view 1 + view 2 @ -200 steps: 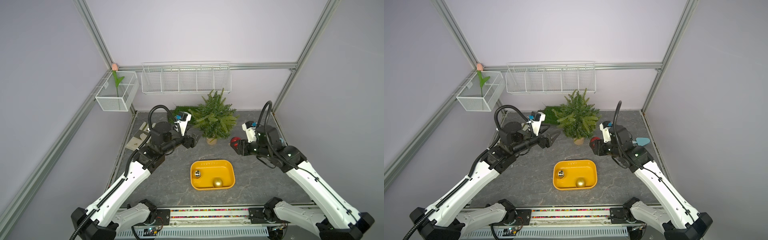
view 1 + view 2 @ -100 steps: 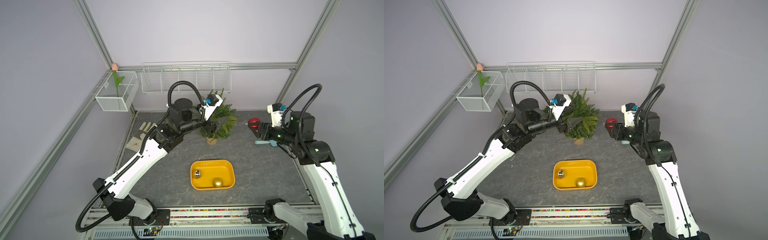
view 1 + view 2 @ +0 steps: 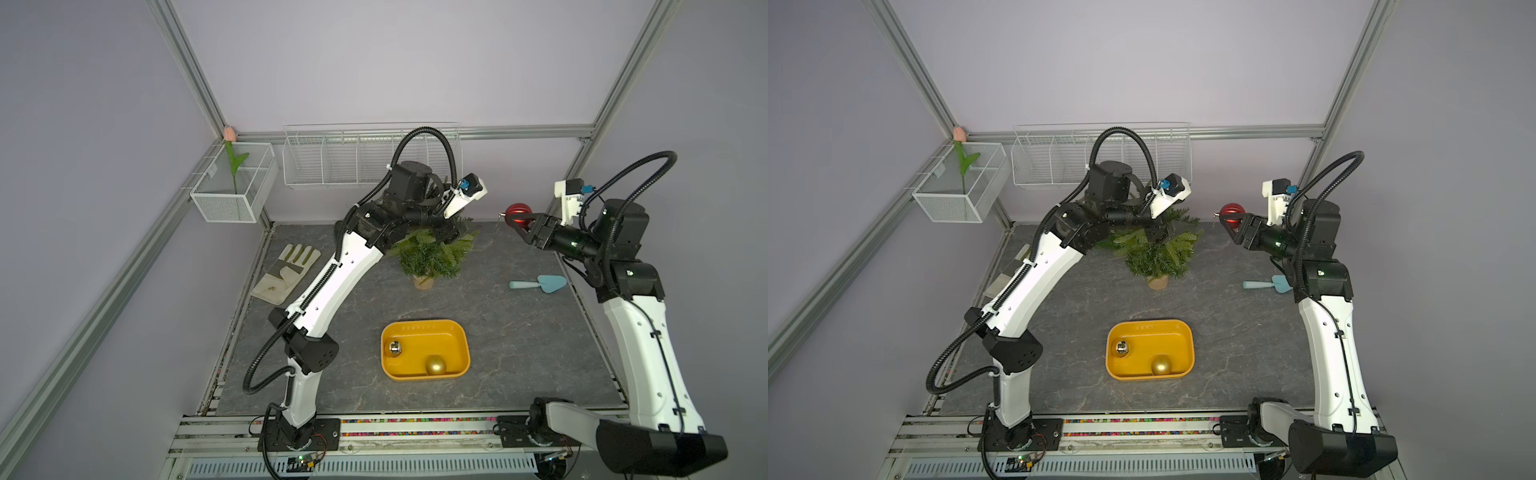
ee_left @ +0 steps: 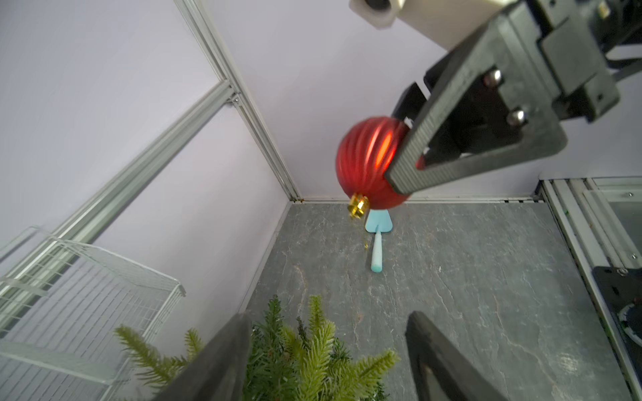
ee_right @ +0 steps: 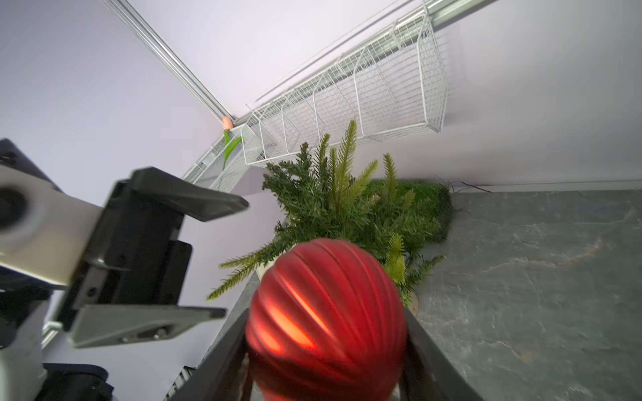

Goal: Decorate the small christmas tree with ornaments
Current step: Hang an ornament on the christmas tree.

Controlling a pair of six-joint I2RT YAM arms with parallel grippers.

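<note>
**Item 1, small christmas tree** (image 3: 432, 257): stood upright on its pale base at the centre of the frame in both top views, on the grey table (image 3: 519, 353); its upper branches were hidden under the left arm (image 3: 332, 282)

**Item 2, red ribbed ornament** (image 3: 517, 210): was held off the table, right of centre in the upper half of the frame, well apart from the tree; its gold cap (image 4: 357, 205) was turned toward frame left

**Item 3, right gripper** (image 3: 519, 218): was clamped on the red ribbed ornament, one finger on either side of the ball

**Item 4, left gripper** (image 4: 328, 316): its fingers stood wide apart with nothing gripped, just above the tree's top sprigs; contact with the needles could not be told

**Item 5, yellow tray** (image 3: 415, 328): sat at lower centre of the frame, below the tree; it held a shiny ornament (image 3: 394, 348) at its left end and a matte gold ornament (image 3: 435, 365) at its lower edge

**Item 6, sundries:**
- work glove (image 3: 286, 272): lay flat at the table's left
- blue trowel (image 3: 540, 284): lay at the table's right edge
- wire basket (image 3: 357, 162): hung on the back wall
- mesh box (image 3: 232, 195): was at upper left, holding a pink tulip (image 3: 230, 134)
</note>
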